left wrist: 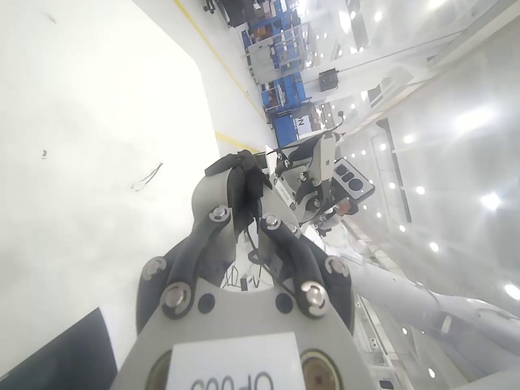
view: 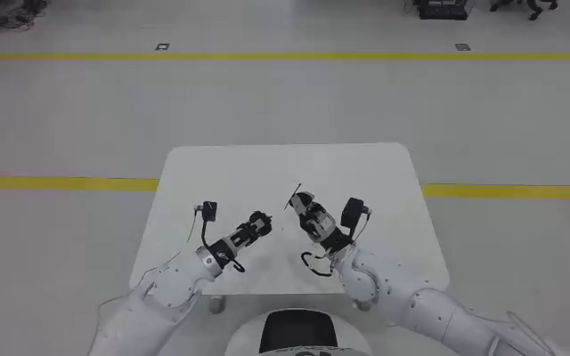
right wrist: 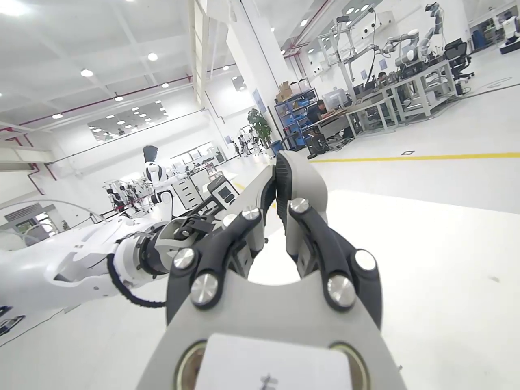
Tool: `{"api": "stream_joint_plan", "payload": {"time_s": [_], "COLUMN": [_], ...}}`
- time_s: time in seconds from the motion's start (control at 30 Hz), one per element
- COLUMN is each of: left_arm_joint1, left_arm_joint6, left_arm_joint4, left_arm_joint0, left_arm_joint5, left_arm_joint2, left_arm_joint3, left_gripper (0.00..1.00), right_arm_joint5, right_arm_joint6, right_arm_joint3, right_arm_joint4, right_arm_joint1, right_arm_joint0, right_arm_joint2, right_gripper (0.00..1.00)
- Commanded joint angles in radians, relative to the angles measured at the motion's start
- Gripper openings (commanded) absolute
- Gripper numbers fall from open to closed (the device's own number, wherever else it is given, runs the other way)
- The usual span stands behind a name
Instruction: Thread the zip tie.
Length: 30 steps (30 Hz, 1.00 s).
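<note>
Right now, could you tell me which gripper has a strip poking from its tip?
The right gripper: a dark zip tie juts from its shut tip.

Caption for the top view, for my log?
Above the white table, the right gripper holds a thin dark zip tie sticking out, the left gripper facing it close by.

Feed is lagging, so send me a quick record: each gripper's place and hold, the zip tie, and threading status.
right gripper: above the table, shut on the zip tie
zip tie: thin dark strip sticking out past the right fingertips, off the table
left gripper: facing the right one, close but apart, fingers together; what it grips is unclear
table: white
threading: no closed loop seen
</note>
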Motion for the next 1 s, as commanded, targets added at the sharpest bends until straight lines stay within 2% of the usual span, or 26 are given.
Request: {"api": "stream_joint_plan", "payload": {"time_s": [0.0, 0.37, 0.53, 0.67, 0.97], "left_arm_joint1": [-0.002, -0.005, -0.014, -0.019, -0.025], "left_arm_joint6": [0.008, 0.013, 0.088, 0.123, 0.140], "left_arm_joint4": [0.004, 0.017, 0.083, 0.095, 0.096], "left_arm_joint0": [0.001, -0.001, -0.009, -0.012, -0.011], "left_arm_joint5": [-0.007, -0.016, 0.032, 0.059, 0.057], "left_arm_joint2": [0.006, 0.012, 0.034, 0.041, 0.040], "left_arm_joint3": [0.000, -0.002, 0.004, 0.003, 0.004], "left_gripper": [0.00, 0.00, 0.00, 0.00, 0.00], "right_arm_joint5": [0.000, 0.000, 0.011, 0.002, 0.000], "right_arm_joint6": [-0.003, 0.002, 0.033, 0.046, 0.071], "right_arm_joint3": [0.006, 0.016, -0.002, -0.005, -0.006], "right_arm_joint4": [0.001, -0.001, -0.016, -0.037, -0.068], "right_arm_joint1": [-0.006, -0.014, -0.019, -0.024, -0.040], "right_arm_joint0": [0.002, 0.011, -0.010, -0.028, -0.060], "right_arm_joint2": [-0.007, -0.018, 0.010, 0.036, 0.074], "right_gripper": [0.00, 0.00, 0.00, 0.00, 0.00]}}
